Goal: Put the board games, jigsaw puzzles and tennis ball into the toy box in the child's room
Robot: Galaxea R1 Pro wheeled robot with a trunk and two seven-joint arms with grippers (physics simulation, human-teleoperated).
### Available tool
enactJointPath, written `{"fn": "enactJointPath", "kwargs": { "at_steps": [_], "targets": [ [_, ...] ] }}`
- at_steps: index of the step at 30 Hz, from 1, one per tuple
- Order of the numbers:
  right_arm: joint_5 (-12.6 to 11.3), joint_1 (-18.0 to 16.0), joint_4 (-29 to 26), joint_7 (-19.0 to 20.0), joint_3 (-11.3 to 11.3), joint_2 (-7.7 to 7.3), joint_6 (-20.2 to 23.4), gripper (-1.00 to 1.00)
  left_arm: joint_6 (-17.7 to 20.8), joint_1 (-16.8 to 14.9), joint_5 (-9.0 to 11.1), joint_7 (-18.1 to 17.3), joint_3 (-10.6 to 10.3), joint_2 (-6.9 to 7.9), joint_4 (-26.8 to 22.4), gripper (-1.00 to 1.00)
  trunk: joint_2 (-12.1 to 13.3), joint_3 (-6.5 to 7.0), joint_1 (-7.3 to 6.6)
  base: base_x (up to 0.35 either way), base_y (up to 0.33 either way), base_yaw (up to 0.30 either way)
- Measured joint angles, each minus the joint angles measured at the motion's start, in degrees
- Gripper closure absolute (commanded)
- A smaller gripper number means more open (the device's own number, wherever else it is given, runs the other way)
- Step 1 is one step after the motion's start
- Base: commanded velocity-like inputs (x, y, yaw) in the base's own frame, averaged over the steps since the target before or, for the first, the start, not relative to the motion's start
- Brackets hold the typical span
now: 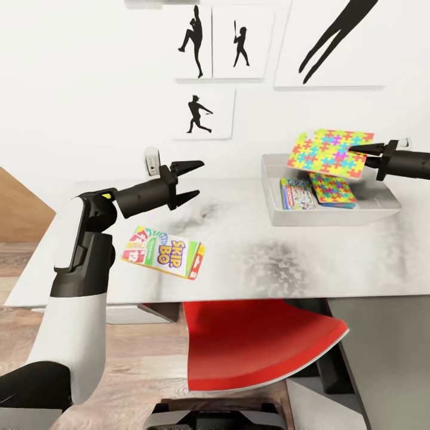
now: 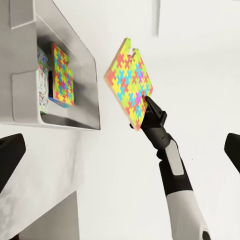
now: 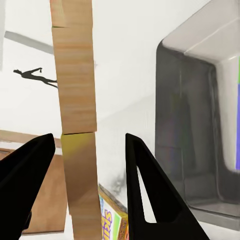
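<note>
Your right gripper (image 1: 360,147) is pinching one jigsaw puzzle (image 1: 328,152) by its edge, fingers closed on it, and holding it tilted in the air just above the toy box (image 1: 275,206). In the left wrist view you are seeing that same puzzle (image 2: 129,90) hanging beside the box's open side. Your left gripper (image 1: 190,178) is hovering over the table (image 1: 257,257) with its jaws spread wide and nothing between them. Counting now: two puzzles in all, one in your grip and a second puzzle (image 1: 332,190) lying inside the box. Three board games too: one board game (image 1: 297,193) sitting in the box next to that puzzle, another under that puzzle, and one Skip-Bo box (image 1: 164,251) lying flat on the table below your left arm, well apart from the toy box.
</note>
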Motion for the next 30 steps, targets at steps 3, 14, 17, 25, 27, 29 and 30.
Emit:
{"fn": "enactJointPath", "kwargs": {
  "at_steps": [3, 14, 17, 25, 27, 29, 30],
  "targets": [
    [-0.02, -0.11, 0.00, 0.01, -0.01, 0.00, 0.00, 1.00, -0.02, -0.37, 0.02, 0.04, -0.04, -0.12, 0.36, -1.00, 0.00, -0.28, 0.00, 0.000, 0.000, 0.000],
    [-0.07, -1.94, 0.12, 0.02, -0.02, -0.09, 0.02, 1.00, -0.06, -1.33, 0.05, 1.21, -0.10, -0.87, 1.11, -1.00, 0.00, -1.31, 0.00, 0.000, 0.000, 0.000],
    [0.00, -2.30, 0.15, 0.02, 0.01, -0.12, 0.00, 1.00, -0.06, -1.62, 0.12, 1.57, -0.11, -0.98, 1.13, -1.00, 0.00, -1.59, 0.00, 0.000, 0.000, 0.000],
    [-0.01, -2.54, 0.18, 0.02, 0.05, -0.14, -0.01, 1.00, -0.06, -2.34, 0.30, 1.88, -0.11, -1.20, 1.15, -1.00, 0.00, -2.34, 0.00, 0.000, 0.000, 0.000],
    [-0.01, -2.56, 0.24, 0.02, 0.05, -0.15, -0.01, 1.00, -0.06, -2.58, 0.32, 1.97, -0.11, -1.23, 1.18, -1.00, 0.00, -2.53, 0.00, 0.000, 0.000, 0.000],
    [0.04, -2.62, 0.44, -0.05, 0.06, -0.16, -0.02, 1.00, -0.07, -3.00, 0.40, 2.20, -0.11, -1.27, 1.21, -1.00, 0.00, -2.72, 0.00, 0.000, 0.000, 0.000],
    [0.06, -2.64, 0.61, -0.10, 0.07, -0.17, -0.03, 1.00, -0.11, -3.22, 0.43, 2.35, -0.11, -1.30, 1.26, -1.00, 0.00, -2.81, 0.00, 0.000, 0.000, 0.000]
  ]
}}
